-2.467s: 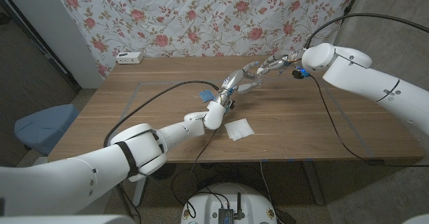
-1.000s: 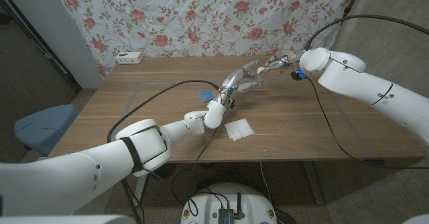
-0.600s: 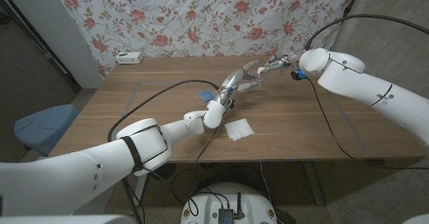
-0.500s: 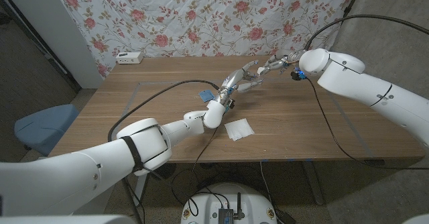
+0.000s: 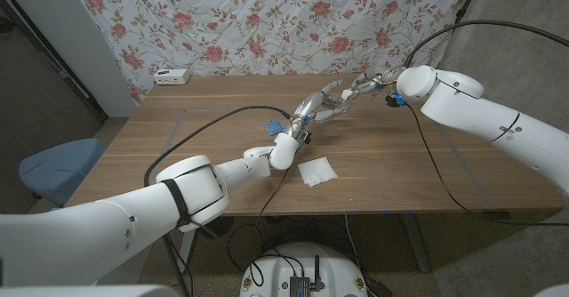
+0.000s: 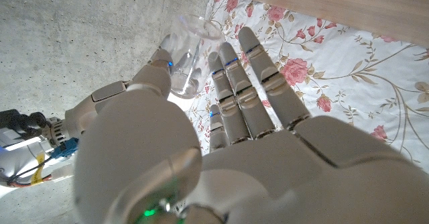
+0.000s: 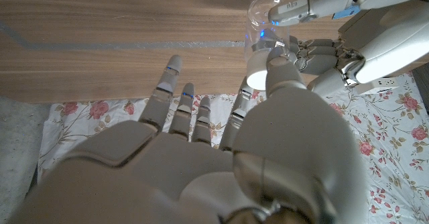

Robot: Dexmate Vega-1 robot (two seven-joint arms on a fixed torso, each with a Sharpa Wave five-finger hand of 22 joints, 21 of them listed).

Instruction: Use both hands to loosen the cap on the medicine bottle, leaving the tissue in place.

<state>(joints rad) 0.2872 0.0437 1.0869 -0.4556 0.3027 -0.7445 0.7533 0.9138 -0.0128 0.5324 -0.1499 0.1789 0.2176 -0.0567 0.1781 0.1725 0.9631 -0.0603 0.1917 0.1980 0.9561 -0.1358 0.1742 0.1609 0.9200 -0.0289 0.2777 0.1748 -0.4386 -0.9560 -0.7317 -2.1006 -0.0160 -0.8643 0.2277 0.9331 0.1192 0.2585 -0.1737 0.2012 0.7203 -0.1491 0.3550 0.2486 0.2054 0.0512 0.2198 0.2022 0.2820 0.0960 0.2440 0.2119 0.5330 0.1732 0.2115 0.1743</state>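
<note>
Head view: the left hand [image 5: 313, 108] and right hand [image 5: 358, 87] meet near the far edge of the table [image 5: 178, 155], right of its middle. The bottle between them is too small to make out here. A white tissue [image 5: 316, 171] lies flat nearer the front edge, apart from both hands. A blue item [image 5: 273, 126] lies beside the left forearm. A white box [image 5: 171, 76] sits at the far left corner.

Left wrist view: the left hand [image 6: 228, 117] holds a clear medicine bottle [image 6: 185, 63] between thumb and extended fingers.

Right wrist view: the right hand [image 7: 221, 137] has its fingers spread, thumb tip touching the white cap [image 7: 260, 76] end of the bottle [image 7: 263, 23]; a firm grip cannot be confirmed.
</note>
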